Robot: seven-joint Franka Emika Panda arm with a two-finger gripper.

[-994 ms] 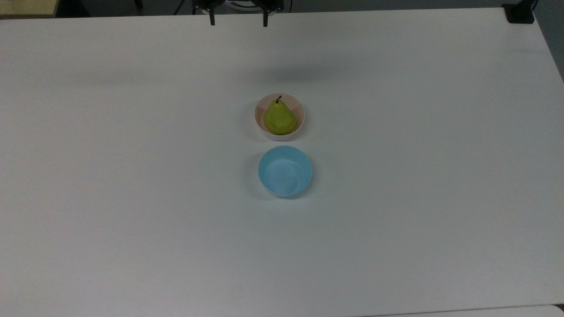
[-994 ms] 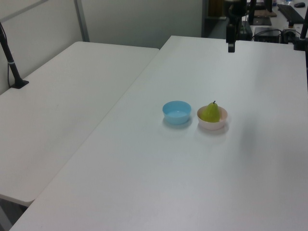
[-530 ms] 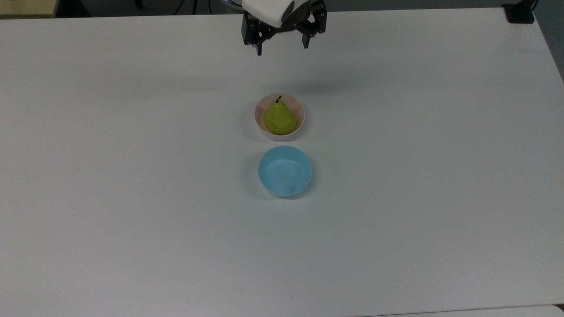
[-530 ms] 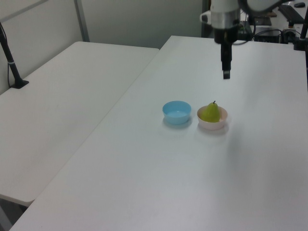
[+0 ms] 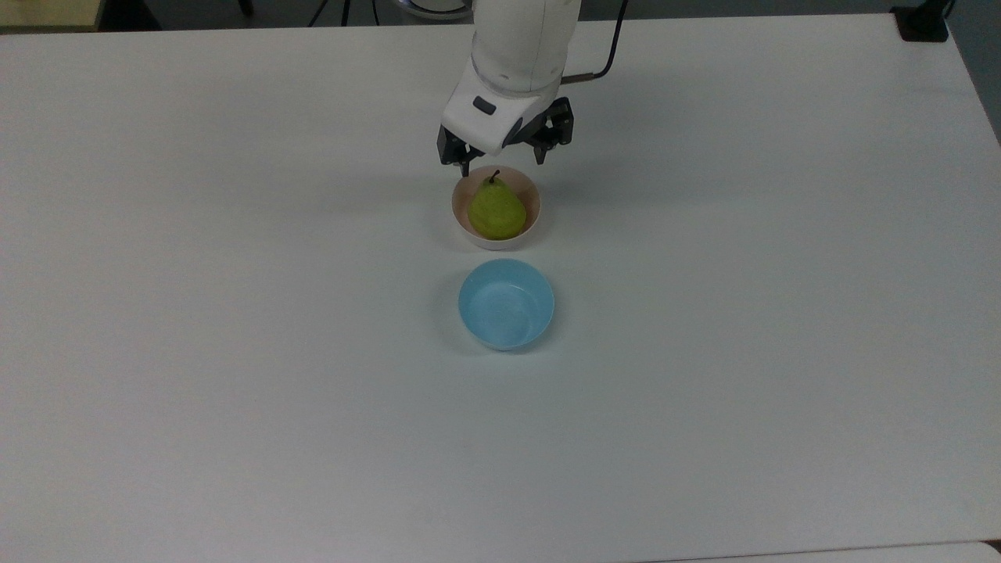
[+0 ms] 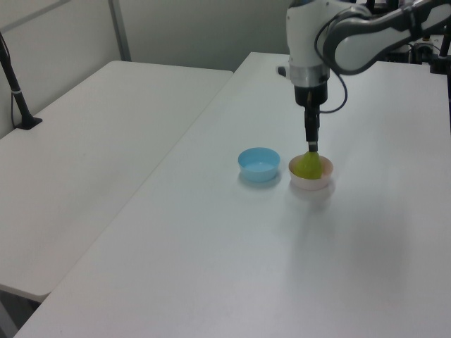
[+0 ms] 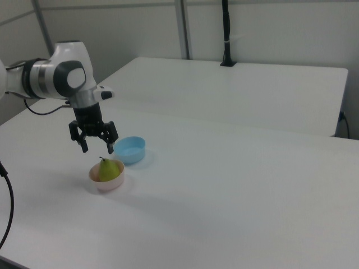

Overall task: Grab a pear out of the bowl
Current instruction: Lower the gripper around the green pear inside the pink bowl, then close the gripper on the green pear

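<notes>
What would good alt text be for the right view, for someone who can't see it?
A white robot arm holds its open gripper just above a yellow-green pear sitting in a pale pink bowl on a white table. An empty light blue bowl stands just beyond.

The bench (image 5: 235, 391) has a smooth, matt white top that looks like laminate, with only soft shadows on it. The bowl (image 5: 534, 197) looks like smooth plastic, pale pink inside with a dull sheen. The pear (image 5: 495, 213) has a yellow-green skin, matt and faintly mottled (its stem dark and dry-looking). The light blue bowl (image 5: 506, 304) is smooth plastic with a slight gloss on its inner wall. The arm (image 5: 520, 47) wears glossy white plastic shells, and the pincer (image 5: 501, 159) is matt black.
</notes>
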